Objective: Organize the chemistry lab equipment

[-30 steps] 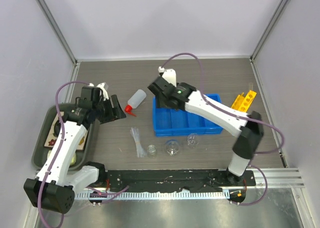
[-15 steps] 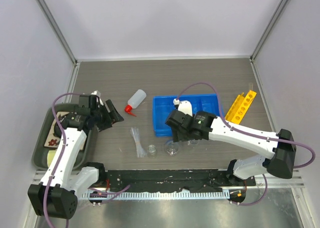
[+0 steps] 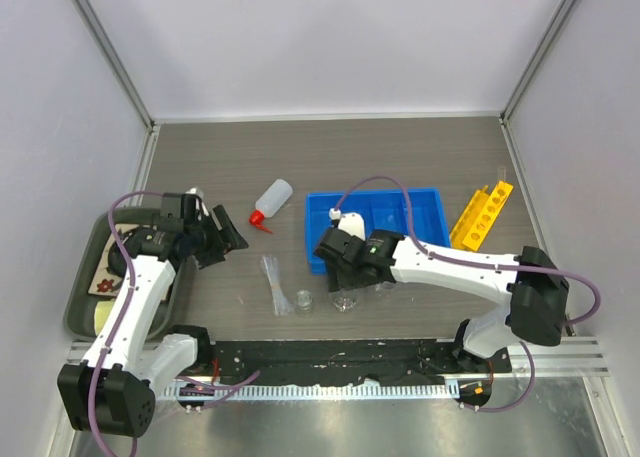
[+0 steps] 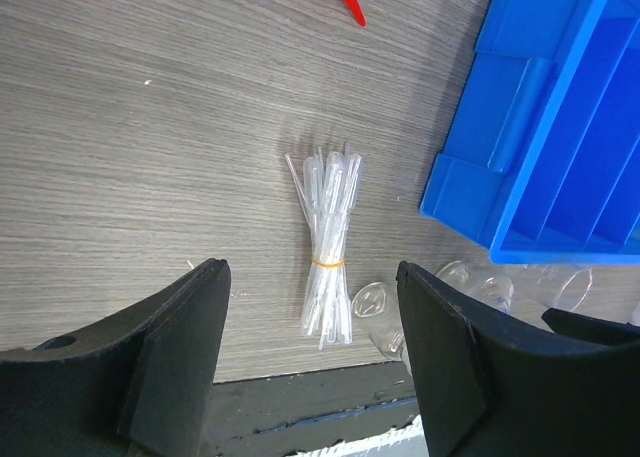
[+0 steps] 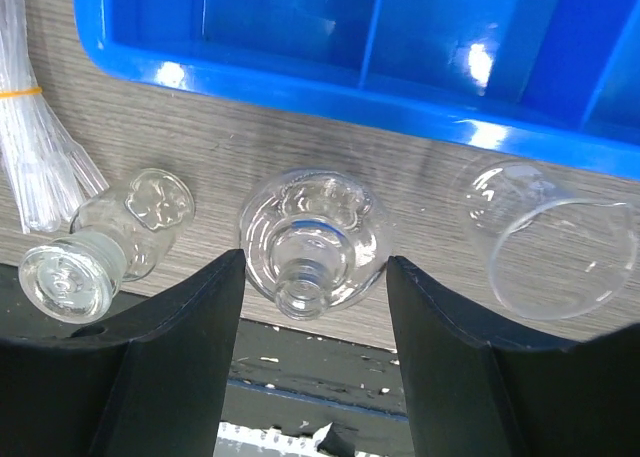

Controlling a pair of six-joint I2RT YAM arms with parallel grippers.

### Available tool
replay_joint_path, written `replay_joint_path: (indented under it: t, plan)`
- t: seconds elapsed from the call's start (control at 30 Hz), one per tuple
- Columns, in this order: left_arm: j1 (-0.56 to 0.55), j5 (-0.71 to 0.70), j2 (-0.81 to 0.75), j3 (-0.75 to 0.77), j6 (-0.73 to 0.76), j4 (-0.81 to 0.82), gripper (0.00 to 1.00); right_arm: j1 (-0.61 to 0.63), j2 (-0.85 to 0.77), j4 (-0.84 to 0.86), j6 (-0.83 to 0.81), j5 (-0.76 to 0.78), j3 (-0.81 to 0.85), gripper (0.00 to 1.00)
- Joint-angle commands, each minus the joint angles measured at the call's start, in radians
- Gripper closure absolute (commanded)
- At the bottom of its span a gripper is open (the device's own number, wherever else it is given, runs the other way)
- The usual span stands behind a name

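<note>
In the right wrist view a clear glass flask [image 5: 312, 237] stands upright between the fingers of my open right gripper [image 5: 315, 277], untouched by them. A small glass jar [image 5: 110, 242] stands to its left and a beaker [image 5: 545, 242] to its right. Both are in front of the blue compartmented bin [image 3: 420, 212]. My left gripper [image 3: 222, 229] hangs open over bare table. The banded bundle of pipettes [image 4: 328, 242] lies below and between its fingers. The white squeeze bottle [image 3: 271, 199] with red nozzle lies left of the bin. The yellow holed rack [image 3: 481, 214] stands to the right.
A dark green tray [image 3: 75, 312] with its contents sits at the left edge, under the left arm. The black rail [image 3: 350, 357] of the arm bases runs just in front of the glassware. Grey walls close the table on three sides.
My right arm swung from the bin's far left corner down to its front edge, over the flask. The left gripper sank slightly. Both grippers opened a little wider.
</note>
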Motion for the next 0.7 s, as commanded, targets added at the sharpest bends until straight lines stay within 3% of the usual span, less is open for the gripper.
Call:
replay_joint_path:
  t: [0.0, 0.47, 0.67]
  plan:
    - [0.007, -0.001, -0.008, 0.013, 0.025, 0.013, 0.28, 0.026, 0.029, 0.042, 0.017, -0.009, 0.017, 0.36]
    - [0.005, 0.012, -0.005, 0.010, 0.026, 0.023, 0.28, 0.051, 0.009, 0.016, 0.050, 0.002, -0.024, 0.47]
    - [0.007, 0.013, -0.010, 0.013, 0.028, 0.021, 0.28, 0.056, 0.018, 0.014, 0.051, 0.014, -0.024, 0.60]
